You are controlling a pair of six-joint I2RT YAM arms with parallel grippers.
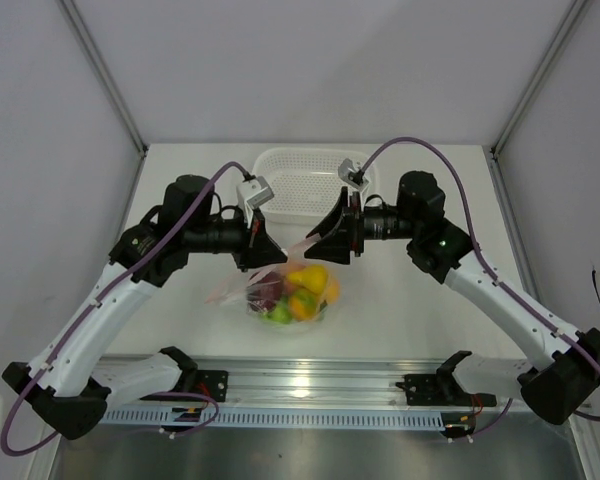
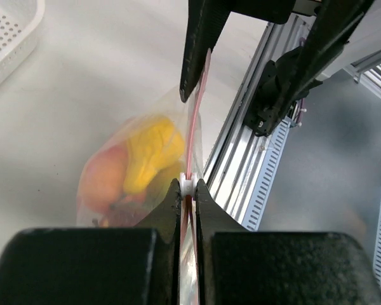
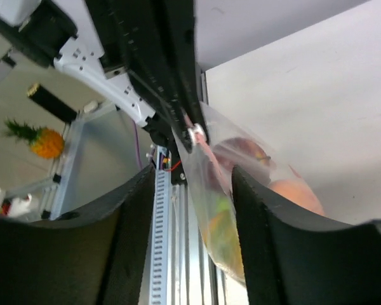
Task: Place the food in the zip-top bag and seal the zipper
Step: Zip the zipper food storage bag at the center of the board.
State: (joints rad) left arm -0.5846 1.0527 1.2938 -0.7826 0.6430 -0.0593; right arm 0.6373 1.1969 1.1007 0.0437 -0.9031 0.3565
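Left wrist view shows the left pincer (image 2: 187, 185) clamped on the red zipper (image 2: 195, 121), which runs straight ahead to the right pincer (image 3: 193, 181), whose jaws stand parted astride it, while the zip-top bag (image 2: 173, 117) holding the food (image 2: 149, 152) sags beneath them toward the worktop (image 2: 101, 70).

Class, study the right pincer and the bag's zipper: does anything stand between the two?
Nothing visible does. The right pincer stands open with the zipper running through the gap between its jaws. The left pincer is shut on the same strip farther along, not in between.
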